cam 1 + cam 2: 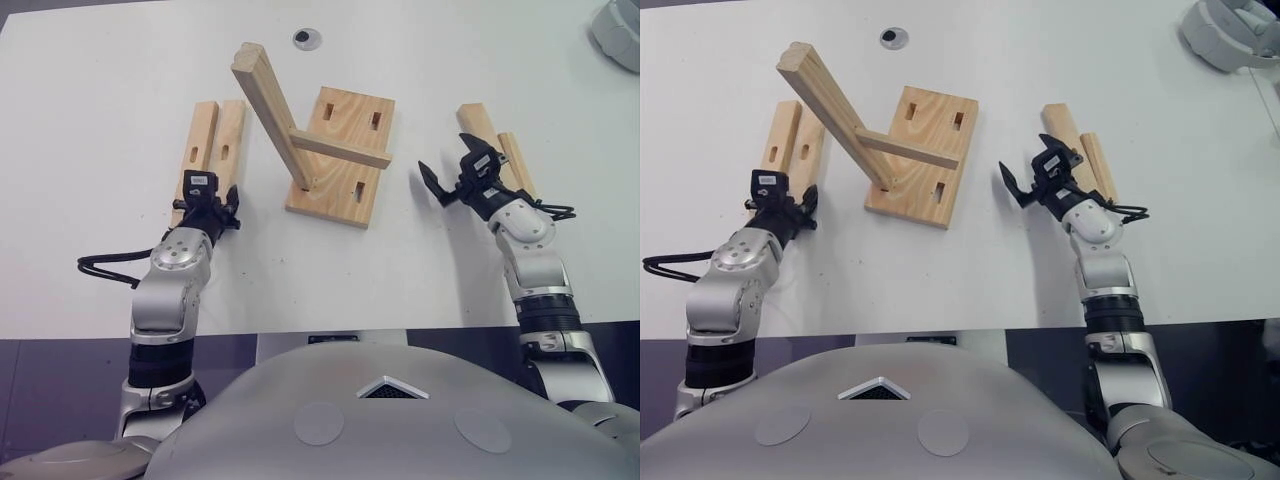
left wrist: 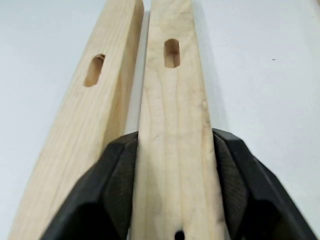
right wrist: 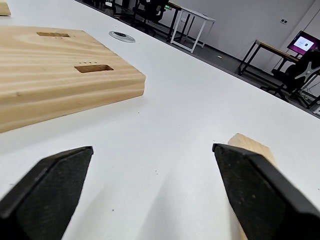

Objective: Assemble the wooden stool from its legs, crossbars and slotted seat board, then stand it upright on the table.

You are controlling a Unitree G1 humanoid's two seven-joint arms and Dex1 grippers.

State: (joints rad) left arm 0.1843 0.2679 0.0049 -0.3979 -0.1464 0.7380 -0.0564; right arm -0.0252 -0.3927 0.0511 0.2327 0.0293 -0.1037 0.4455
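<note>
Risk first: the left gripper (image 2: 175, 142) has the inner leg (image 2: 172, 100) near one end, so it may droop or twist in the pads on lifting. The outer leg (image 2: 95, 100) lies right against it and could drag along. Mid-table, the seat board (image 1: 345, 195) lies flat with one leg (image 1: 268, 105) leaning in a slot and a crossbar (image 1: 345, 150) off it. I'd say a knock from a swinging leg would tip that over.

Pose: left arm low on the table (image 1: 100, 80), fingers (image 2: 115, 190) pinching the inner leg from both sides. Right gripper (image 1: 455, 165) sits just off the board's right edge, fingers spread wide and holding nothing, two more wooden pieces (image 1: 478, 125) beside it
</note>
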